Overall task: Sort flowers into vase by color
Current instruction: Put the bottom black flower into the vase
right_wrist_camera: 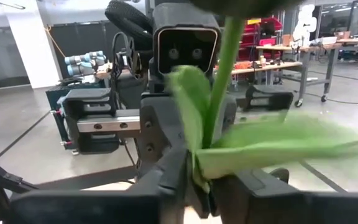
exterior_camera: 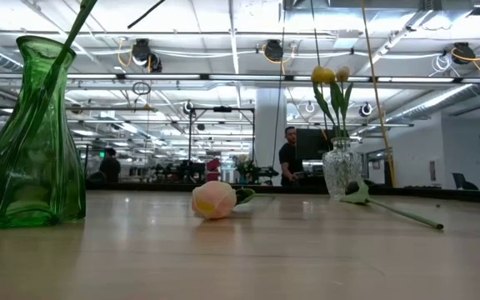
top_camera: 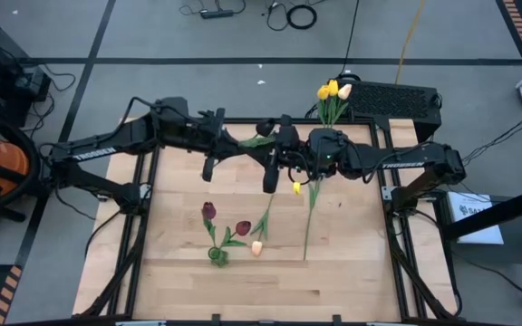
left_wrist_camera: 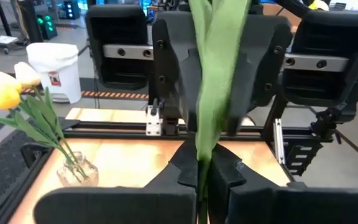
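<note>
Step in hand: passing one flower from arm to arm above the middle of the table. The left gripper [left_wrist_camera: 202,180] has its jaws clamped together on a green stem [left_wrist_camera: 213,93], which rises from between the fingertips toward the other arm. The right gripper [right_wrist_camera: 205,186] faces it at close range, with the same stem and its leaves [right_wrist_camera: 278,146] sitting between its jaws; whether those jaws are gripping or letting go cannot be told. In the high view a small yellow tag hangs just below the two grippers.

Judged next move: the right jaws must come fully clear of the stem before either arm draws away, otherwise the stem may bend or pull out.

Destinations: a clear vase [exterior_camera: 340,171] already holds yellow flowers [exterior_camera: 327,77]; a green vase [exterior_camera: 32,137] holds two dark red flowers. Other flowers, dark red [top_camera: 208,211] and peach [exterior_camera: 214,200], lie on the table [top_camera: 352,263].
</note>
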